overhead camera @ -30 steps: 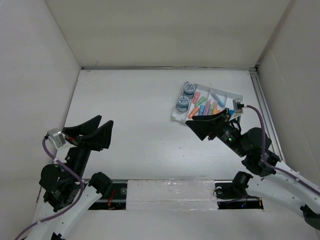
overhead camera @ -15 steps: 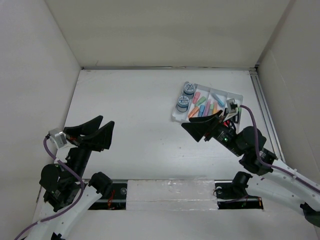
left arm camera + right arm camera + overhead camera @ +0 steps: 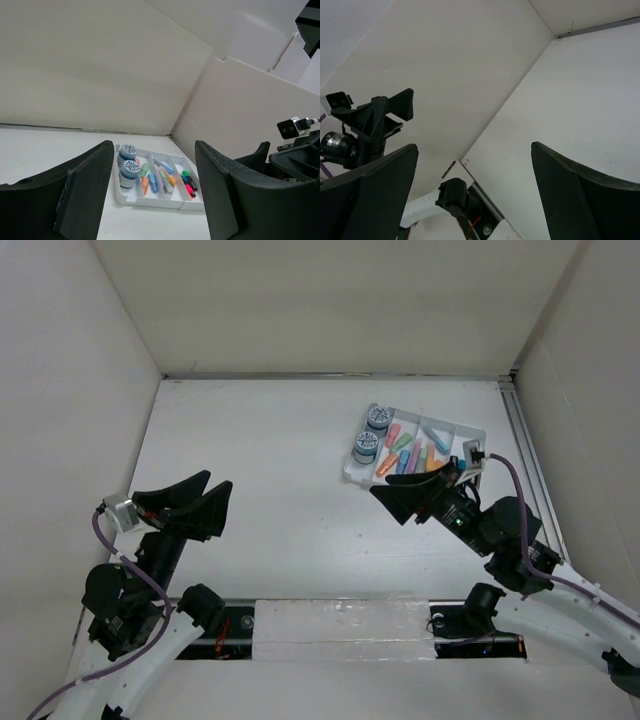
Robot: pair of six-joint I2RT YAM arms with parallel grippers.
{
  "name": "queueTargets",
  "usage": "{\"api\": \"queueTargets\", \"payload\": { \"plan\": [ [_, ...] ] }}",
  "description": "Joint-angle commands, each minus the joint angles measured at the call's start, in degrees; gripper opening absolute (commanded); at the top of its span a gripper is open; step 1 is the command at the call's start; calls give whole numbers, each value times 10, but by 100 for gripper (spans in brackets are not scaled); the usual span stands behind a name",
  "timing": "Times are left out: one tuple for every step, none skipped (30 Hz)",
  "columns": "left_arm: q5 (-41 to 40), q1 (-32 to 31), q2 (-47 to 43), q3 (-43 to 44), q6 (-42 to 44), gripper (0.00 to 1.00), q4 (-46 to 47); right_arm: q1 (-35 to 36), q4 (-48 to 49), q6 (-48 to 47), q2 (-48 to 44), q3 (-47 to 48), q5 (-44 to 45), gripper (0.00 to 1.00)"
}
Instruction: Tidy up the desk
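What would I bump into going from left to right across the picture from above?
Black left gripper → two round blue-lidded jars → colourful markers in the white plastic tray → thin grey metal rail. The right gripper overlaps the tray, so skipped.

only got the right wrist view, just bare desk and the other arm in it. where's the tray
Observer: The tray sits at the far right of the desk, behind your camera. Seen from above, the right gripper overlaps its near edge.
Operator: what's in it
Observer: Two round blue-topped containers at its left end as seen from above, and coloured sticks in the other compartments.
Operator: left arm carrying anything
Observer: No. The left gripper is open and empty, pointed across the desk toward the tray.
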Motion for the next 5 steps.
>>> {"api": "queueTargets", "payload": {
  "plan": [
    [11, 3, 8, 8, 8, 60, 29, 6, 8, -12, -20, 3, 12, 100],
    [13, 3, 8, 7, 8, 60, 29, 6, 8, -12, -23, 3, 13, 100],
    [14, 3, 8, 8, 8, 60, 29, 6, 9, -12, -28, 2, 13, 100],
    [15, 3, 8, 9, 9, 60, 29, 6, 11, -12, -31, 3, 13, 100],
    [16, 3, 7, 8, 9, 61, 29, 6, 12, -12, -33, 2, 12, 100]
  ]
}}
